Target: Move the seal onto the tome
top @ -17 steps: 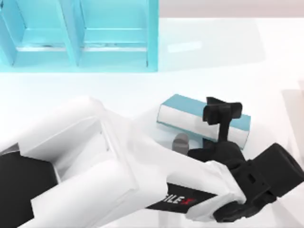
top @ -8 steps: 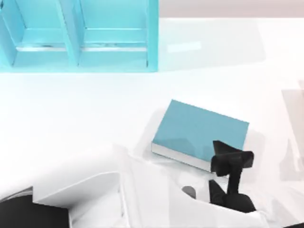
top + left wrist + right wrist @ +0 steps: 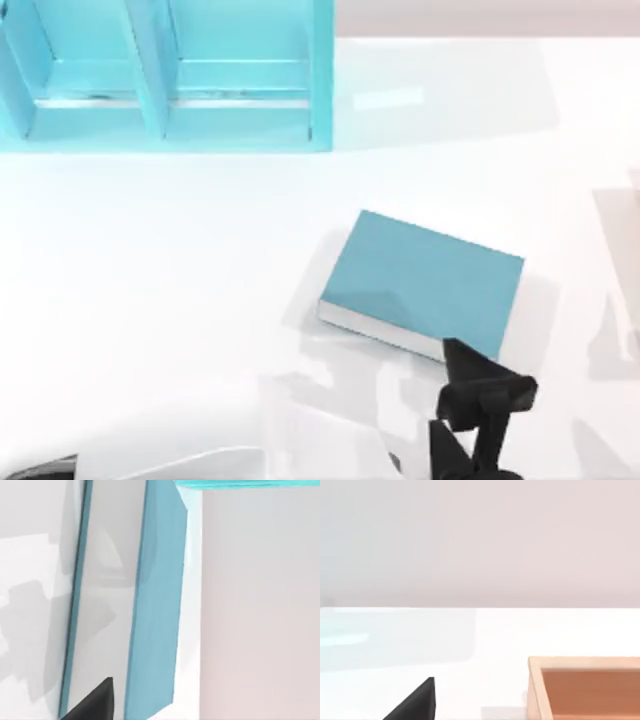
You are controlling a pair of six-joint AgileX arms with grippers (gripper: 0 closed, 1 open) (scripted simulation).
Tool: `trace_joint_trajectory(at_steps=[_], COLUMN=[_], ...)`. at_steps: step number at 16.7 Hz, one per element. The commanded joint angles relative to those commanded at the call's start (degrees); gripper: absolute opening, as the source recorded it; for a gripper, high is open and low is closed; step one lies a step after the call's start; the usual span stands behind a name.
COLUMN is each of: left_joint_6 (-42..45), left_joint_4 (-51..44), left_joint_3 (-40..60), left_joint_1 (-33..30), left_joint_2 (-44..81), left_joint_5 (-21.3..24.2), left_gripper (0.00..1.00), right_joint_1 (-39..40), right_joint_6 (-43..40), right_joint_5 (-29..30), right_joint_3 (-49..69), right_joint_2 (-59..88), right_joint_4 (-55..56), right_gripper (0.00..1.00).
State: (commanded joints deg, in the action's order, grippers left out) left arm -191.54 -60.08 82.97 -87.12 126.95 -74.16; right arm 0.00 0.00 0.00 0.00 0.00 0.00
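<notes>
Teal dominates the scene from above: a large teal shelf unit (image 3: 165, 75) fills the table's far left, and nearer us, right of centre on the white table (image 3: 150, 260), lies the tome (image 3: 425, 280), closed, flat, its plain cover bare. We cannot see the seal anywhere, so we cannot say where it sits. Our left arm's white body (image 3: 240, 450) lies along the near edge, and its dark left gripper (image 3: 480, 400) sits just beside the tome's near right corner; we cannot tell how its fingers stand or whether they hold anything. Our right arm is parked off to the right, its wrist camera facing a wooden tray (image 3: 585, 687). To do this step well, we judge we should find the seal first, grasp its knob upright, then lower it squarely onto the cover's middle.
</notes>
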Motion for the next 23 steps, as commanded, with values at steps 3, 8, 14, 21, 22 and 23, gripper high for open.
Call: trace_joint_trajectory(at_steps=[3, 8, 14, 21, 22, 23], left_joint_6=[-0.3, 1.07, 19.64, 66.22, 74.4, 82.27], left_joint_4=[-0.31, -0.07, 7.57, 28.78, 31.76, 34.58], left_joint_3=[0.03, -1.02, -11.52, -28.26, -30.43, -32.51], left_joint_1=[-0.1, 1.21, 11.68, 30.22, 32.77, 35.2], left_joint_2=[0.0, -0.01, -7.15, -34.41, -39.07, -43.93], left_joint_5=[-0.03, 0.36, 5.69, 20.73, 23.3, 25.89], left_gripper=[1.0, 1.0, 1.0, 1.0, 1.0, 1.0], right_joint_1=[0.0, 0.0, 0.0, 0.0, 0.0, 0.0], right_joint_6=[0.0, 0.0, 0.0, 0.0, 0.0, 0.0], right_joint_5=[0.0, 0.0, 0.0, 0.0, 0.0, 0.0], right_joint_3=[0.0, 0.0, 0.0, 0.0, 0.0, 0.0], right_joint_2=[0.0, 0.0, 0.0, 0.0, 0.0, 0.0], right_joint_4=[0.0, 0.0, 0.0, 0.0, 0.0, 0.0], right_gripper=[1.0, 1.0, 1.0, 1.0, 1.0, 1.0])
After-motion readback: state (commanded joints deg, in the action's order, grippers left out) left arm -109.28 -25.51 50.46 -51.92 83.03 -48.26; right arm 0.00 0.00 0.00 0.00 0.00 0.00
